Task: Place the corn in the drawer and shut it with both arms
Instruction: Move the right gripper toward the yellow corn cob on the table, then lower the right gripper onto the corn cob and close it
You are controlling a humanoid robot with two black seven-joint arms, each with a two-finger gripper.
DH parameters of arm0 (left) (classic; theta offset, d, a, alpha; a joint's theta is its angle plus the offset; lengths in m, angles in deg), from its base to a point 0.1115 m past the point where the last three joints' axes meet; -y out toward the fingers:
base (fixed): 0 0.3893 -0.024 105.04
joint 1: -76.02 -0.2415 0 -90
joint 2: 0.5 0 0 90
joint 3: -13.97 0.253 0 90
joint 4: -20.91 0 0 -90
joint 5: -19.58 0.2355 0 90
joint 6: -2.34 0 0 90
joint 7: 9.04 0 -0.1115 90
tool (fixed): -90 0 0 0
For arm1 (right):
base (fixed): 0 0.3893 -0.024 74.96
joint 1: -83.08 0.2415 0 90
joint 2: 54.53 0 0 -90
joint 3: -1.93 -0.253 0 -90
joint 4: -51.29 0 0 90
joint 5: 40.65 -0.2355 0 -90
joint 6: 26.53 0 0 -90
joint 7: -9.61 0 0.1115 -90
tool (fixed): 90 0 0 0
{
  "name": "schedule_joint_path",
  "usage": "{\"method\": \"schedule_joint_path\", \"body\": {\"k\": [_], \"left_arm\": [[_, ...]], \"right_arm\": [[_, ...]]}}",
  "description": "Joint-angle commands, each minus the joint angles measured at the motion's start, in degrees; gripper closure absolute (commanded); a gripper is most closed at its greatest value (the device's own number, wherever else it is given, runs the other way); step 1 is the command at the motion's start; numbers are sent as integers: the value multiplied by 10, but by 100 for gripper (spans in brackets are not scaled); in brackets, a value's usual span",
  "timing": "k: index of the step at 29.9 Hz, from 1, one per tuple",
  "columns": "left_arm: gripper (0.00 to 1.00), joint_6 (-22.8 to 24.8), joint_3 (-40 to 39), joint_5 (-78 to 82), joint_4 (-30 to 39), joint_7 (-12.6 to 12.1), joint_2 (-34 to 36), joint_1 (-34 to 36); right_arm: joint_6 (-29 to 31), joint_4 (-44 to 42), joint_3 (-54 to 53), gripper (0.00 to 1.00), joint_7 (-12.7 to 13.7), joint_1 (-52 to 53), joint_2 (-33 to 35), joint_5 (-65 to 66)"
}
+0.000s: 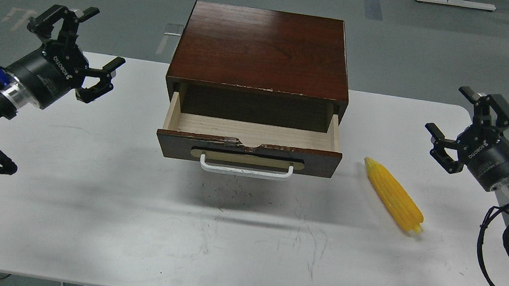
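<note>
The corn (393,195) lies on the white table to the right of the drawer, its tapered tip pointing up and left. The drawer (248,153) is pulled open from the dark wood cabinet (262,49); its pale wood inside holds nothing, and its white bar handle (246,169) faces me. My left gripper (86,38) hangs open above the table's far left, well away from the drawer. Over the far right of the table my right gripper (457,117) is open too, up and to the right of the corn, holding nothing.
The white table (128,224) runs across the view, with scuff marks in front of the drawer. Grey floor lies beyond its far edge. A black cable (486,268) loops from my right arm at the table's right edge.
</note>
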Motion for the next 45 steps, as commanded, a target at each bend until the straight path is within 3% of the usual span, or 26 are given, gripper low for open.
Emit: {"method": "schedule_joint_path", "body": {"k": [1,7,18,22,33,45], "left_arm": [[0,0,-4,0,-1,0,-2,-2],[0,0,-7,0,-5,2,-2,-3],[0,0,-11,-3,-12,2,-4,-1],[0,0,-11,-4,-11,3,-4,-1],[0,0,-12,-5,-10,3,-18,-1],[0,0,-12,-5,-11,3,-28,-1]], "right_arm": [[0,-8,3,0,0,0,-6,0],[0,-7,9,0,0,17,1,30],[0,59,61,0,0,150,92,439],[0,69,150,0,0,211,92,610],[0,53,278,0,0,251,49,779],[-9,3,328,0,0,256,15,794]]}}
